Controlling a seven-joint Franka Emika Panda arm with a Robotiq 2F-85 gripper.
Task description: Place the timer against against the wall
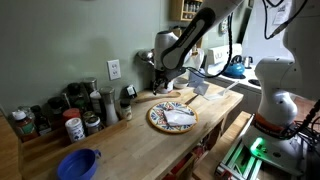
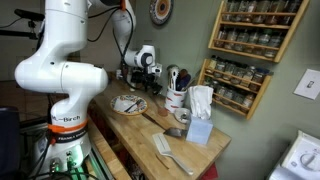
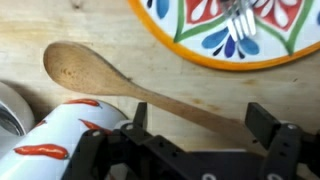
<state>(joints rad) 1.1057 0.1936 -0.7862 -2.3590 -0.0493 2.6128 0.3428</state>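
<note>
In an exterior view the timer (image 1: 127, 96) looks like a small dark stubby thing with a pale face. It stands on the wooden counter (image 1: 130, 145) close to the sage-green wall (image 1: 70, 35), below the white outlet plate (image 1: 114, 68). My gripper (image 1: 160, 82) hangs to its right, apart from it, above the counter's back part. In the wrist view the gripper (image 3: 200, 118) is open, and nothing is between its fingers (image 3: 265, 125). A wooden spoon (image 3: 90, 68) lies on the counter beneath it. The timer is out of the wrist view.
A painted plate (image 1: 172, 117) (image 3: 215, 35) with a fork (image 3: 240, 20) lies mid-counter. A white crock with red chilli marks (image 3: 65, 135) (image 2: 176, 100) is beside the gripper. Spice jars (image 1: 75, 110) line the wall, with a blue bowl (image 1: 78, 163) in front. A tissue box (image 2: 199, 128) is nearby.
</note>
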